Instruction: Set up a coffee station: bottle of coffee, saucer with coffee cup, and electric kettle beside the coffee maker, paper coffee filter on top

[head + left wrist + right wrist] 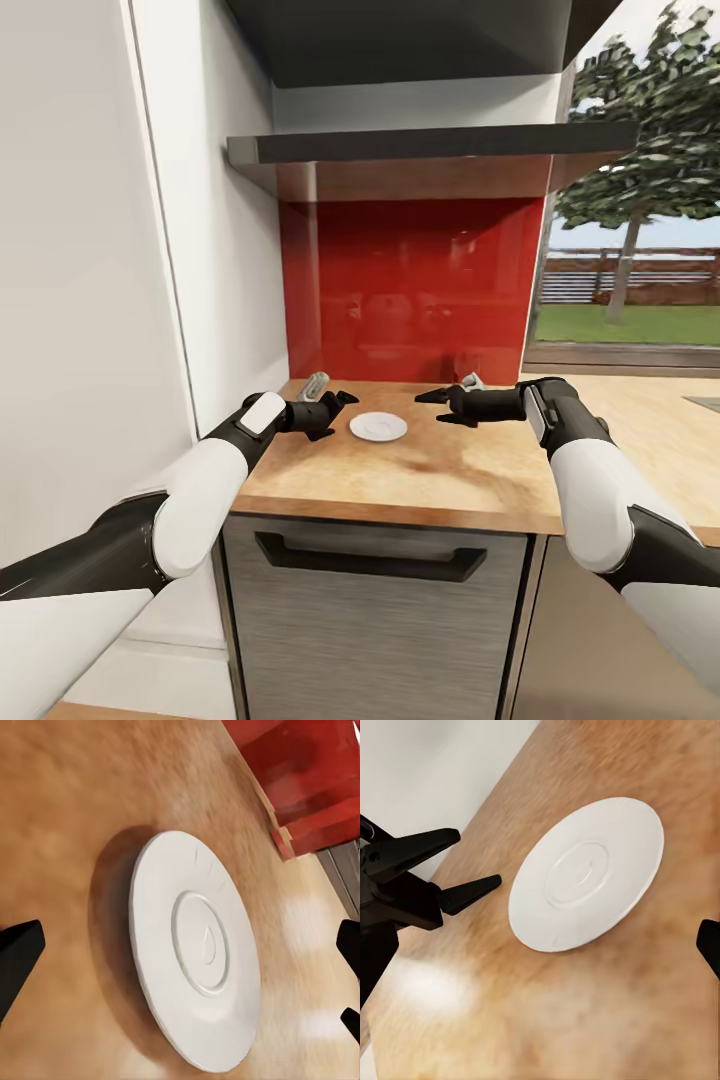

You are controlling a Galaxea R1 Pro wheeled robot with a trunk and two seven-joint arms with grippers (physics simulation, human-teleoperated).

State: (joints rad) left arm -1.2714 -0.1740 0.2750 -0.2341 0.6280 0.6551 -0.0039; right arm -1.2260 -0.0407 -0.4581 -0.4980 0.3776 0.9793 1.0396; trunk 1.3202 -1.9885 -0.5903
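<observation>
Saucer (378, 427) is lying flat on countertop (430, 480) between left gripper (343, 400) and right gripper (432, 397), both released, empty; next likely needing cup fetched.

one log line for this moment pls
saucer: flat on kitchen countertop, empty | left gripper: open beside it | right gripper: open opposite | nothing held

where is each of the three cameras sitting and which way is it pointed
Head view: from the robot's head, looking forward and down at the kitchen countertop and red backsplash; both arms show, left gripper and right gripper flanking the saucer.
Left wrist view: near the left gripper, looking down along its fingers at the saucer; dark fingertips at the edges.
Right wrist view: near the right gripper, facing the saucer; the left gripper shows beyond it.
Shared: all three see the saucer on the countertop.
</observation>
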